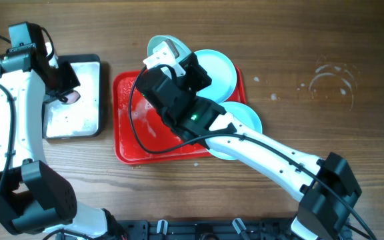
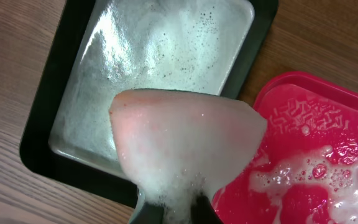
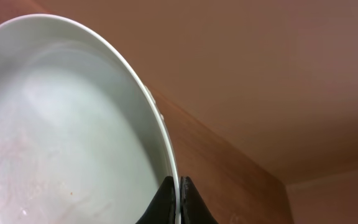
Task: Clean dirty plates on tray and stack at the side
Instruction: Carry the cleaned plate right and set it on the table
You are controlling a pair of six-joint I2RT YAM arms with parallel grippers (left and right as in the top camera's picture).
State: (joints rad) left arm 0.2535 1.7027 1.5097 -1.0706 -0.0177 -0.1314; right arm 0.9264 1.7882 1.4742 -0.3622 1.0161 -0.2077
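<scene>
Counter: wood grain, carrying everything; faint wet rings show far out on its right side.
Tray: red and sudsy, mid-counter, foam pooled on its floor.
Pan: black-rimmed metal, just beside the tray's left edge, with foamy water inside.
Second plate: lying at the tray's far-right corner, overlapping the rim.
Third plate: at the near-right corner, hanging over the rim and partly hidden under my right arm.
Held plate: raised on edge above the middle of the tray's far edge; the right wrist view shows a faint pinkish film low on its inner face.
Sponge: pink, thick with suds, hanging over the pan.
Right gripper: clamped on the held plate's rim, one finger on each side.
Left gripper: clamped on the sponge's upper end.
Relation that counts: the held plate lies to the right of the sponge, past the pan's edge and the tray's left rim. My left arm is the nearer one, so I judge it must cross that gap to scrub. From overhead I cannot tell whether the plate's face is turned towards the sponge.
</scene>
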